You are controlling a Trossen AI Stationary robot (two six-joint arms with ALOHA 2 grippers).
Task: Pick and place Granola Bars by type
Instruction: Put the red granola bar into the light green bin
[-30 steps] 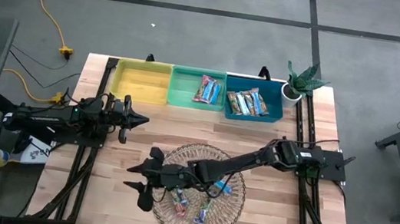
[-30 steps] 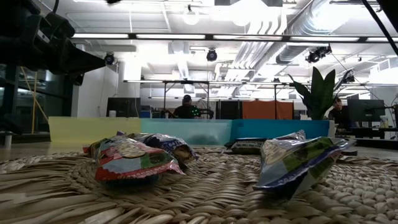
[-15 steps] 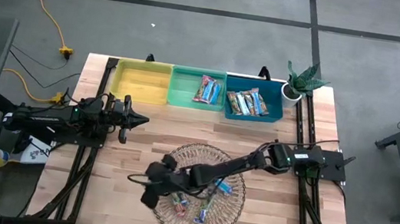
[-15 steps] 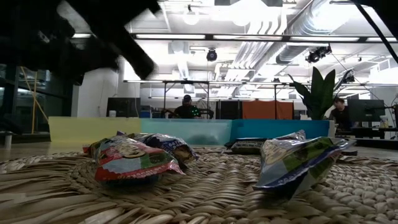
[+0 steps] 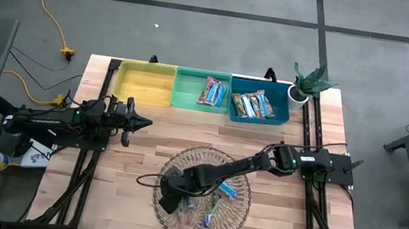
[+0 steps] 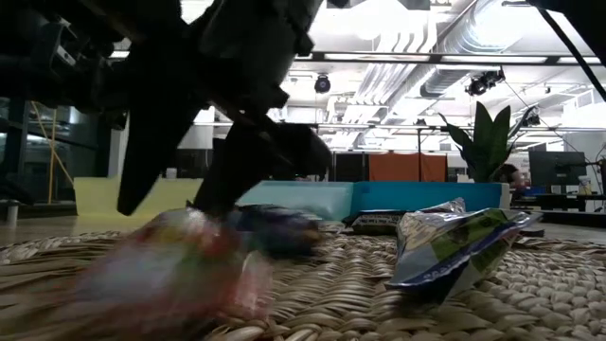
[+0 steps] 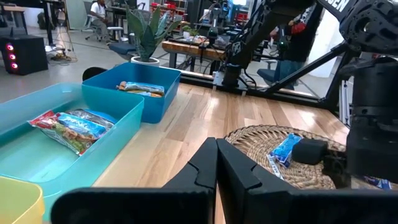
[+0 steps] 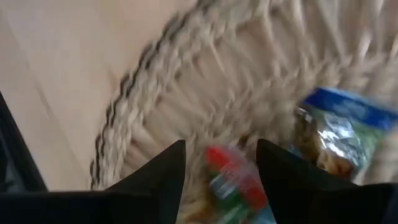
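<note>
Two hands | right hand spread over red bar | left hand pressed together

Overhead camera looks straight down on counter; low camera sits just outside woven basket, facing bins; both share basket.

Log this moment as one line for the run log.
right claw: open, over red bar in woven basket | left claw: shut, waiting near yellow bin | yellow bin: no bars
</note>
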